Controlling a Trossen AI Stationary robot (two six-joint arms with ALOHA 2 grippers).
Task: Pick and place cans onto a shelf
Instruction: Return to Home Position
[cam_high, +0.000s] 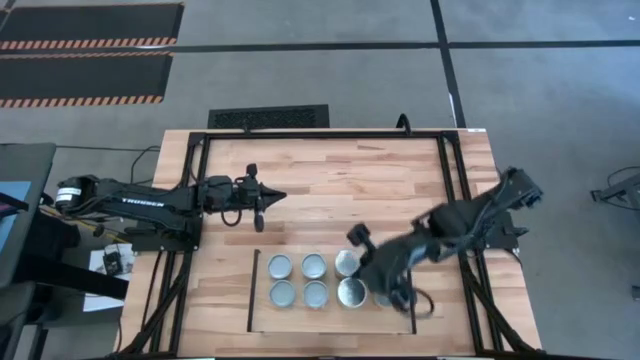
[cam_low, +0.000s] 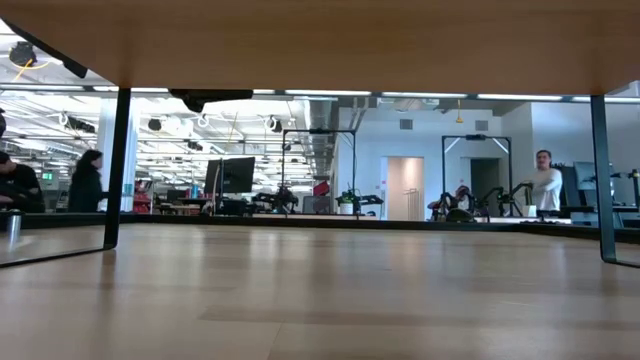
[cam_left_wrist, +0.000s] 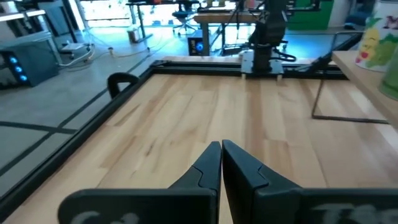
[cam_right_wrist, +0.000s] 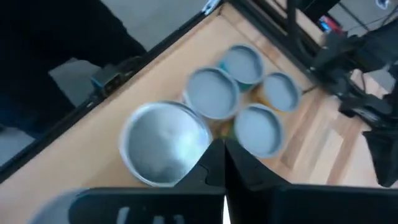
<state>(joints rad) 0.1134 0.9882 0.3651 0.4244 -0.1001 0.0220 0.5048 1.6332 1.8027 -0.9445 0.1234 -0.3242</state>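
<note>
Right claw (cam_right_wrist: 218, 148): fingers pressed together with nothing between them, hanging over the right end of the shelf (cam_high: 300, 318).
Right arm: reaches in slantwise from beyond the shelf's right rail and covers that end of the shelf in the high view.
Left claw (cam_high: 279, 195): closed to a thin seam and holding nothing, well clear of the shelf on the far-left side, over bare table (cam_high: 340, 175).
Left arm: lies level along the left side of the table, pointing towards the middle.
Cans (cam_high: 314, 265): on the shelf in two rows, packed close side by side. Six round silver-grey tops show from above — three in the back row, three in the front.
Right end of the rows: partly hidden under the right arm, but at least one more can stands there.
Right wrist view: five tops bunched together just past the fingertips, the nearest one large and shiny.
Shelf: a light-wood panel between two thin black rails on the near half of the table, its left end bare beside the first cans.
Black frame (cam_high: 320, 134): runs round the table, outside the shelf on every side.
Low view: table surface, a wooden underside above it and the room beyond between them, with no claw in the picture.
Room behind: people (cam_low: 545, 182) standing far beyond the shelf — and someone in dark clothes right beside the table.
</note>
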